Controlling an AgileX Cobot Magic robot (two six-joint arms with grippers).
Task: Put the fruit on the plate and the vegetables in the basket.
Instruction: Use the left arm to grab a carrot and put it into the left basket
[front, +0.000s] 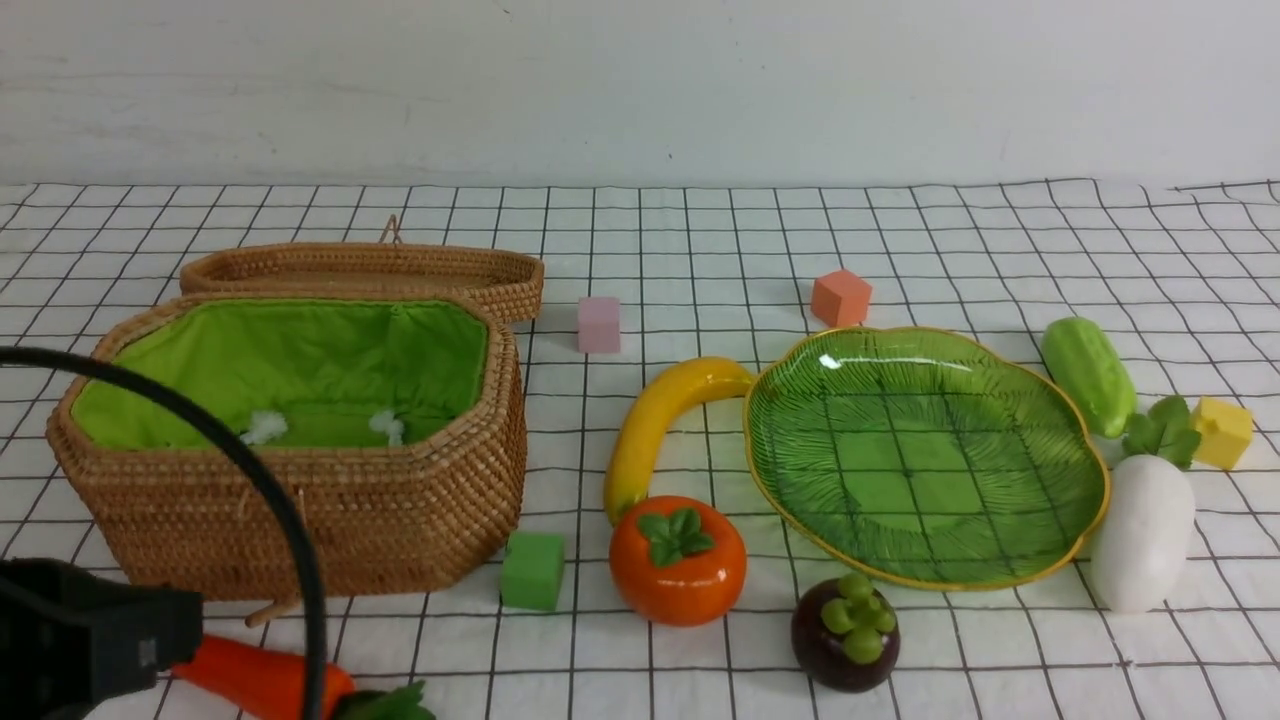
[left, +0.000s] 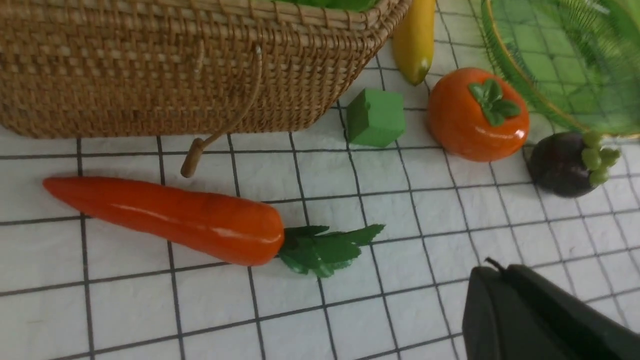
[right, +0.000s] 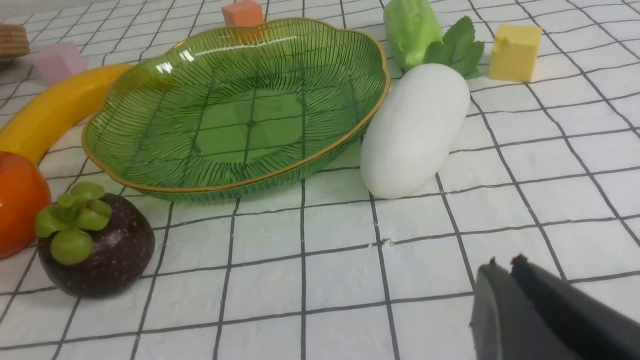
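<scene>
Front view: glossy orange-red toy carrot (front: 265, 680) flat on white gridded table (front: 700, 250), just beside left tool (front: 150, 640), before woven rattan basket (front: 300, 520); long axis crosswise, leaves rightward; left arm nearer. Jaws of left and right tool (right: 505, 285): shut. Three vegetables (front: 1140, 535), three fruits (front: 678, 560), one green glass plate (front: 920, 450), four foam cubes (front: 532, 570).

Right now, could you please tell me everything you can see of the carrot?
The carrot is a glossy orange-red toy that looks like plastic. It tapers from a thick end with dark green leaves to a blunt tip. It lies flat on the checked cloth, on the robot's side of the basket and clear of its wall. The basket's wooden toggle ends close to it, seemingly apart. Nothing holds it.
</scene>
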